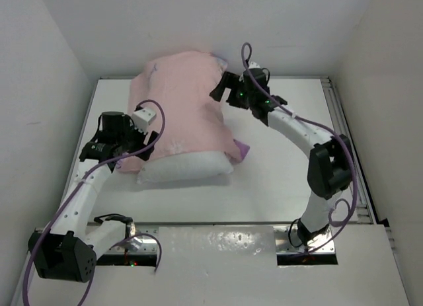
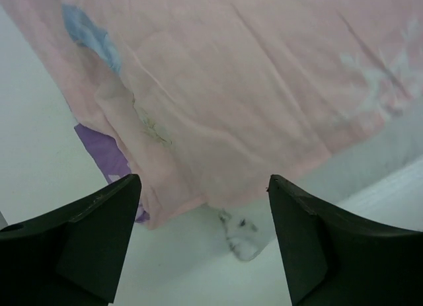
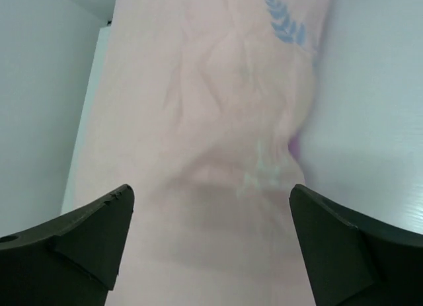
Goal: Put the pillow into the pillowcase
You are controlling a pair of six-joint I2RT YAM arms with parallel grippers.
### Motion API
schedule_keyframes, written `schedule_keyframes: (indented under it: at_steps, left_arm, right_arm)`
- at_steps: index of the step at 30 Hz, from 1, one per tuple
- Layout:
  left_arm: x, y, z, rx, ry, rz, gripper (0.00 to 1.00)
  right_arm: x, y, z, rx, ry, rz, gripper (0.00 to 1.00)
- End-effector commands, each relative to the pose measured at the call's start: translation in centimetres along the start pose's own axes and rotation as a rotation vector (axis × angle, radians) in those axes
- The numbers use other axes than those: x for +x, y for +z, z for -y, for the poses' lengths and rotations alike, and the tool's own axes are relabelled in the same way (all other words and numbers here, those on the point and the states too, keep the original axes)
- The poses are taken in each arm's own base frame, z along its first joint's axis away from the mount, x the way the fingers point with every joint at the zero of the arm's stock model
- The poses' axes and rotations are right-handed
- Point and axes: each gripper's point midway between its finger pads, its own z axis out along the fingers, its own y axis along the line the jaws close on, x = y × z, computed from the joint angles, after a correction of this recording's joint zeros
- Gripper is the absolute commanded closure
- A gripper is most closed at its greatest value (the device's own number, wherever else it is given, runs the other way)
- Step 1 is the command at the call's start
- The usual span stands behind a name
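Note:
The pillowcase (image 1: pixel 182 104) lies pale-pink side out over most of the white pillow (image 1: pixel 188 168), whose near end sticks out of the hem. A purple corner of the case (image 1: pixel 242 149) shows at the right. My left gripper (image 1: pixel 139 124) hovers at the case's left edge, open and holding nothing. In the left wrist view, the left gripper (image 2: pixel 205 180) frames the pink hem (image 2: pixel 218 121) and a strip of white pillow (image 2: pixel 383 147). My right gripper (image 1: pixel 221 91) is at the case's far right side, open. In the right wrist view, the right gripper (image 3: pixel 211 190) has wrinkled pink fabric (image 3: pixel 198 121) below it, untouched.
The white table (image 1: pixel 284 174) is boxed in by white walls at the left, back and right. A metal rail (image 1: pixel 344 141) runs along the right edge. Both arm bases stand on a shiny plate (image 1: pixel 218 243) at the near edge.

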Motion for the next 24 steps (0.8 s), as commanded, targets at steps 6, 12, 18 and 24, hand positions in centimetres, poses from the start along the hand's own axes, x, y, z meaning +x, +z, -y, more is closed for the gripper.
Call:
schedule_keyframes:
  at_steps: [6,12,18,24]
  left_arm:
    - [-4.7,-2.4,6.2,0.295,0.155,0.047,0.2]
    - [-5.4,1.2,9.0,0.278,0.318,-0.011,0.18]
    - [-6.2,4.0,6.1,-0.042,0.436,-0.089,0.16]
    - [-5.6,5.2,6.5,-0.106,0.469,-0.085,0.22]
  right_arm:
    - [3.6,-10.7,1.2,0.005,-0.16,0.048,0.01]
    - [8.9,-14.1,3.8,-0.027,-0.014,0.106,0.66]
    - [14.4,-15.1,4.3,-0.063,0.036,0.013,0.08]
    - [17.6,-14.9,3.7,-0.095,0.041,-0.056,0.01]
